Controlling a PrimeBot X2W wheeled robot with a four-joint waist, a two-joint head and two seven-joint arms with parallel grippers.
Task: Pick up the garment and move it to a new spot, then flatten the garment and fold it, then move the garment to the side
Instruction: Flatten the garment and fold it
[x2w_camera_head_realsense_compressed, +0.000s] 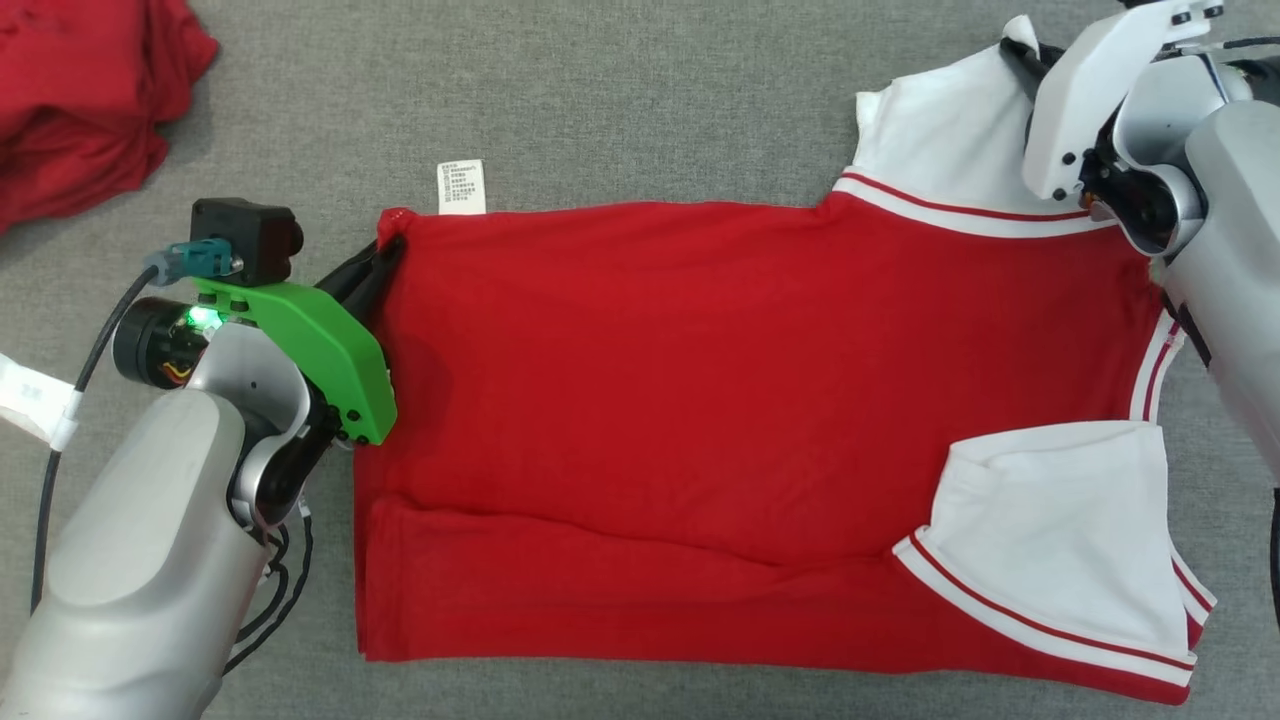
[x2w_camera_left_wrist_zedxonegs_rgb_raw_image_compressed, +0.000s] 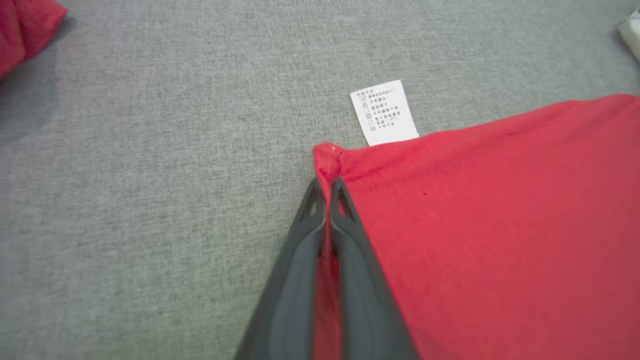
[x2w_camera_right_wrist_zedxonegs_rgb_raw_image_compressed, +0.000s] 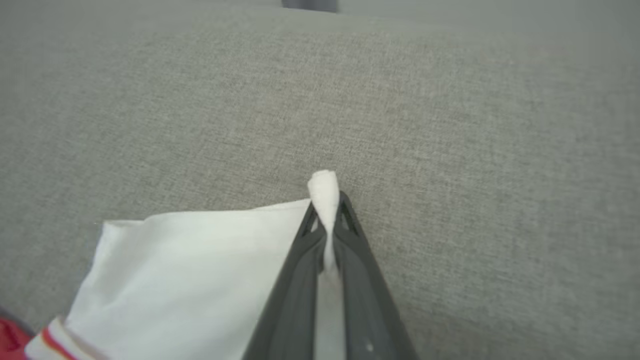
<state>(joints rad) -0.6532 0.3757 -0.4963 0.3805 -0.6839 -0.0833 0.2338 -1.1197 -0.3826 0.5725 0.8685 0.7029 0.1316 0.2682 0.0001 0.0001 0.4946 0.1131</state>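
1. The grey cloth-covered table (x2w_camera_head_realsense_compressed: 620, 90) carries everything.
2. The garment (x2w_camera_head_realsense_compressed: 720, 380), a red shirt with white sleeves, lies spread across the middle of the table. Its hem points to the robot's left and its shoulders to the right. A long crease runs through the red cloth near the close edge.
3. A pile (x2w_camera_head_realsense_compressed: 80, 100) of crumpled red cloth sits at the far left corner, well apart from the garment.
4. The near sleeve (x2w_camera_head_realsense_compressed: 1060, 530) is folded inward and rests on the red body.
5. The far sleeve (x2w_camera_head_realsense_compressed: 940, 140) sticks out away from the robot, flat on the table.
6. The left end effector (x2w_camera_left_wrist_zedxonegs_rgb_raw_image_compressed: 326, 187) is closed on the garment's far hem corner, with red cloth pinched between its fingers.
7. The right end effector (x2w_camera_right_wrist_zedxonegs_rgb_raw_image_compressed: 327, 200) is closed on the tip of the far sleeve. A small white tuft pokes out past its fingertips.
8. A white care label (x2w_camera_head_realsense_compressed: 461, 187) juts from the garment's far edge, just beside the gripped hem corner, lying flat on the table.
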